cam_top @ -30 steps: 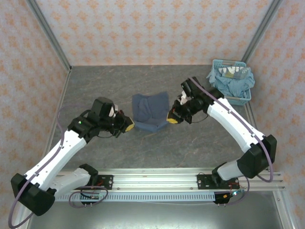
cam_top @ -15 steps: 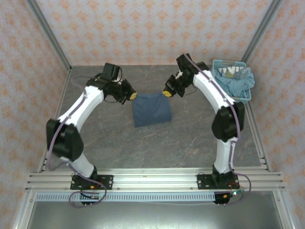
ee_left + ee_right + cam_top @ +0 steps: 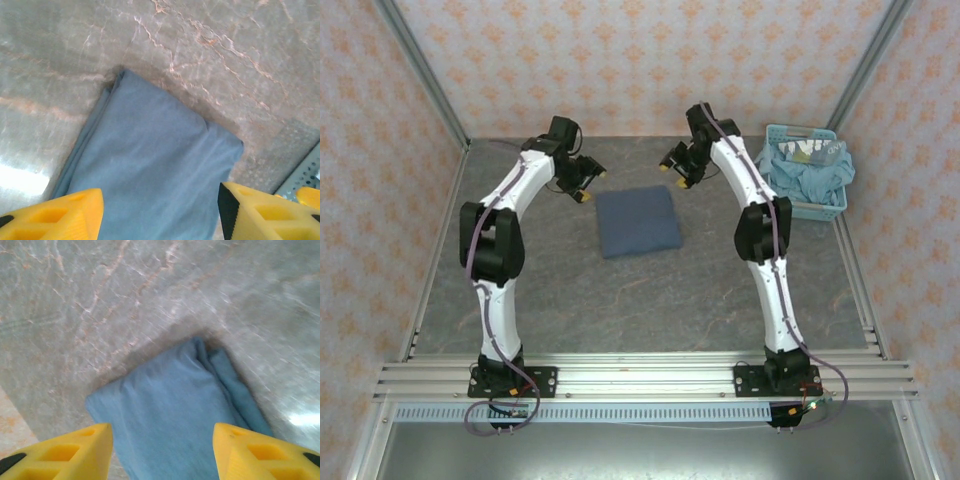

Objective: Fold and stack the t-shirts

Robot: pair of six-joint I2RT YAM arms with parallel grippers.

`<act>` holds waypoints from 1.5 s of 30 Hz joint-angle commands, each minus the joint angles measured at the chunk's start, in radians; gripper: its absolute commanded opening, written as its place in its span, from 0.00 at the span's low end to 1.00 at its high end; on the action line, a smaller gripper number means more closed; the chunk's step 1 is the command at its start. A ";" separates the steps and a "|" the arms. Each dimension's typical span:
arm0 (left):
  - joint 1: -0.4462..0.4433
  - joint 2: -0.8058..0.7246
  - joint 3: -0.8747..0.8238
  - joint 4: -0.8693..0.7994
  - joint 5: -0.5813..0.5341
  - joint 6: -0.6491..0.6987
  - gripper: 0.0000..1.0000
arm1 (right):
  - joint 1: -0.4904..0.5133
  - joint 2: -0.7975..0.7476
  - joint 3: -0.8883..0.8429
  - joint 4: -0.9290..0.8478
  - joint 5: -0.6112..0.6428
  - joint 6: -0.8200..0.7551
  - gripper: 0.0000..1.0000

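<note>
One folded dark-blue t-shirt [image 3: 638, 222] flat on the table [image 3: 540, 290], between and just nearer than the left gripper [image 3: 592, 185] and right gripper [image 3: 673, 175], touching neither. One basket [image 3: 822, 211] far right, holding crumpled blue clothes [image 3: 815, 180], number unclear. Two arms reaching far forward and angled inward, fingers of both spread wide apart, gripping nothing, aimed down at the shirt's far corners.

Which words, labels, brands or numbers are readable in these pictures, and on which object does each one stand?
No text can be read in these pictures.
folded t-shirt: plain, no print or label visible.
pale pieces in the basket: some dark marks, too small to read.
</note>
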 commanded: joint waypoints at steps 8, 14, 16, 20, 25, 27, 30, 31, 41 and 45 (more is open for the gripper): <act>-0.331 -0.554 -0.723 0.411 -0.131 -0.485 0.59 | 0.040 -0.737 -0.992 0.473 0.040 0.056 0.32; -0.516 -0.542 -0.903 0.735 -0.383 -0.857 0.71 | 0.045 -1.034 -1.425 0.748 -0.019 0.213 0.39; -0.550 -0.472 -0.908 0.831 -0.417 -0.934 0.72 | 0.043 -1.080 -1.474 0.745 -0.031 0.208 0.40; -0.586 -0.358 -0.884 0.916 -0.472 -1.006 0.71 | 0.044 -1.120 -1.484 0.677 -0.051 0.163 0.40; -0.591 -0.287 -0.884 0.954 -0.552 -1.062 0.68 | 0.038 -1.164 -1.487 0.641 -0.061 0.141 0.41; -0.588 -0.256 -0.881 0.983 -0.564 -1.075 0.66 | 0.033 -1.174 -1.489 0.630 -0.066 0.135 0.41; -0.581 -0.201 -0.853 1.010 -0.576 -1.072 0.61 | 0.024 -1.189 -1.498 0.625 -0.076 0.129 0.41; -0.578 -0.181 -0.846 1.026 -0.582 -1.070 0.58 | 0.021 -1.192 -1.502 0.622 -0.078 0.127 0.41; -0.471 -0.084 -0.834 1.087 -0.607 -1.041 0.09 | 0.008 -1.214 -1.523 0.603 -0.086 0.124 0.39; -0.341 -0.123 -0.850 1.073 -0.533 -0.894 0.03 | 0.005 -1.221 -1.526 0.594 -0.078 0.122 0.38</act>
